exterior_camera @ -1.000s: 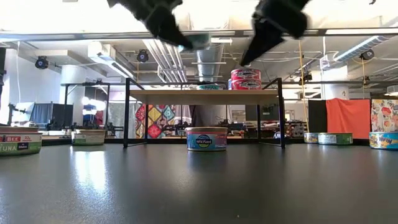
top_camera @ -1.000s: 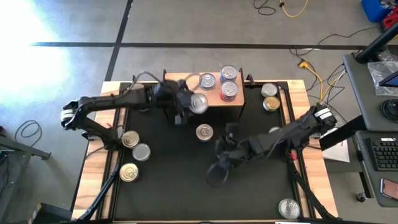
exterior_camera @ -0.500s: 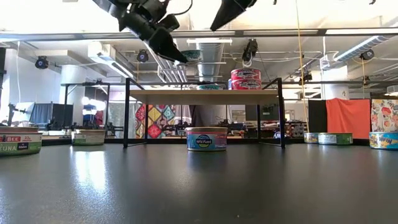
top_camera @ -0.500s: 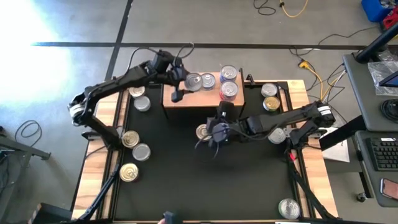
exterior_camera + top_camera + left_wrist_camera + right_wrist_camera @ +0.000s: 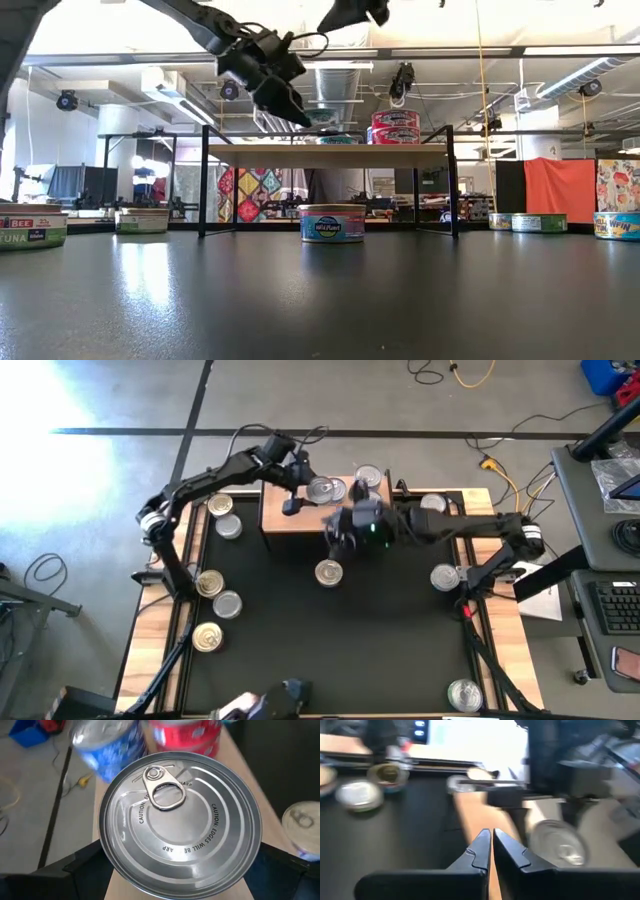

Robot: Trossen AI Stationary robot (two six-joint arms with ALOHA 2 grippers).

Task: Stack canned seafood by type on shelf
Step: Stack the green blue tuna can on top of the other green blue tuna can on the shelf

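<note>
Strong light washes out the floor at the upper left of the high view, bleaching it white. In the low view the ceiling band glows overexposed, and the dark surface (image 5: 320,300) carries a soft sheen with pale reflections. The right wrist view is smeared by motion blur. The left wrist view holds the silver lid (image 5: 180,827) sharp, its background blurred.

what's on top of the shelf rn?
On the shelf: a stack of red-labelled cans and a blue-labelled can. The left pincer holds a silver-lidded can over it. The right arm covers part of the shelf top.
</note>
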